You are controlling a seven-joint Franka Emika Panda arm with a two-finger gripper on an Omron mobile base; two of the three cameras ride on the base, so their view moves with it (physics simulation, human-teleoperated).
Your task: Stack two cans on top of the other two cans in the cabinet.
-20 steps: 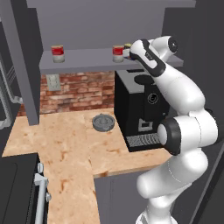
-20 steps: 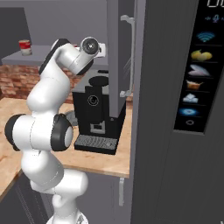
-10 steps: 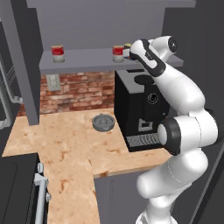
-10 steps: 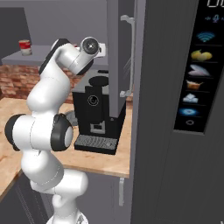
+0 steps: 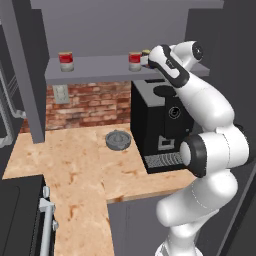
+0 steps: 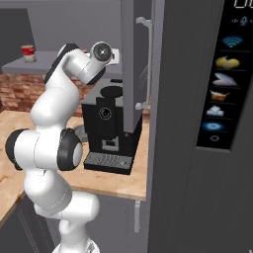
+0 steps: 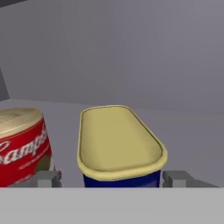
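Hand view shows the gripper (image 7: 111, 178) spread either side of the blue can (image 7: 119, 146): rigid, light, smooth-walled, best pinched across its narrow sides.

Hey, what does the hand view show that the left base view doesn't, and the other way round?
Hand view adds: the gripper with its fingertips on either side of the blue can, and the can's oblong yellow top up close. Left base view adds: the far red can at the other end of the shelf, the coffee machine below, and the brick wall. Both: the blue can with the near red can right beside it on the shelf.
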